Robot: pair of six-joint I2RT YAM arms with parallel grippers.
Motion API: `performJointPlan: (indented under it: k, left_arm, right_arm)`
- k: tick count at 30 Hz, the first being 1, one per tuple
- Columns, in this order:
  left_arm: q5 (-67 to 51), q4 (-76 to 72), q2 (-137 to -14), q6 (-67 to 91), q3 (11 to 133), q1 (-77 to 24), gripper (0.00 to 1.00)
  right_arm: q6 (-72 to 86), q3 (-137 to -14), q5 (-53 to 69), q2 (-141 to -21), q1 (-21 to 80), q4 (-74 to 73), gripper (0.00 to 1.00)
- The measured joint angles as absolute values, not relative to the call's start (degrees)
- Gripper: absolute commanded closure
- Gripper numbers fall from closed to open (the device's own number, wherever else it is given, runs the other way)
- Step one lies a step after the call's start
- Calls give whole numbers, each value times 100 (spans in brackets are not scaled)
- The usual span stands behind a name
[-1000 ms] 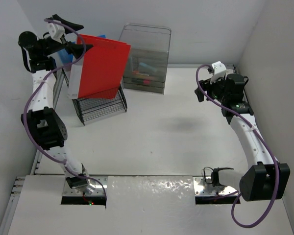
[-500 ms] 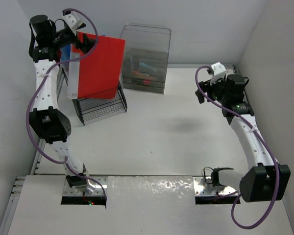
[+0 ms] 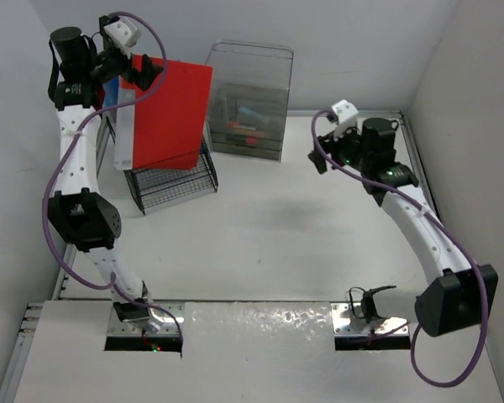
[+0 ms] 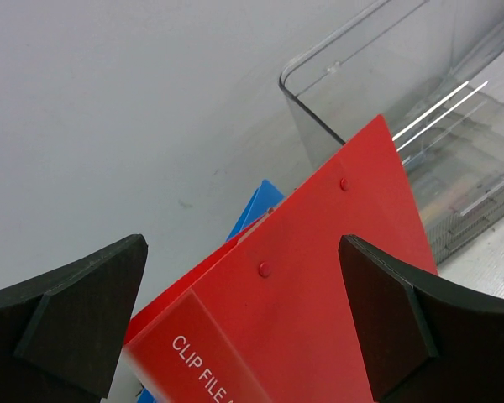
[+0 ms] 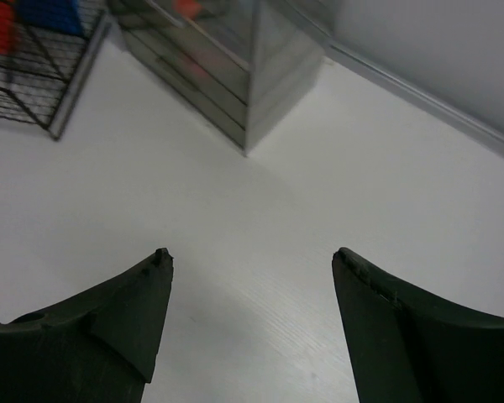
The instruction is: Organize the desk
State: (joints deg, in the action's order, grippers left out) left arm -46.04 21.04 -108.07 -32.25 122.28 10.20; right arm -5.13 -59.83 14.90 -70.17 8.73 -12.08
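Observation:
The white desk carries a black wire rack at the back left. A red clip file stands in the rack, with a blue file behind it. My left gripper is open at the red file's top left corner. In the left wrist view the file lies between the spread fingers of that gripper; I cannot tell if it touches them. My right gripper is open and empty above the desk, right of the clear drawer box.
A clear plastic drawer box with small coloured items inside stands at the back, right of the rack. It also shows in the right wrist view, as does the rack. A grey rail runs along the desk's far edge.
The red file has shifted left and stands more upright in the rack, with the left gripper moving up beside it. The right arm has swung left toward the drawer box.

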Motion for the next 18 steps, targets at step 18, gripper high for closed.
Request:
performJointPlan:
  k: [18]
  left_arm:
    - [-3760,2469,-10204,-2408,12401,1216,4]
  right_arm:
    - [2397,-10486,3649,-11970,2456,1686,25]
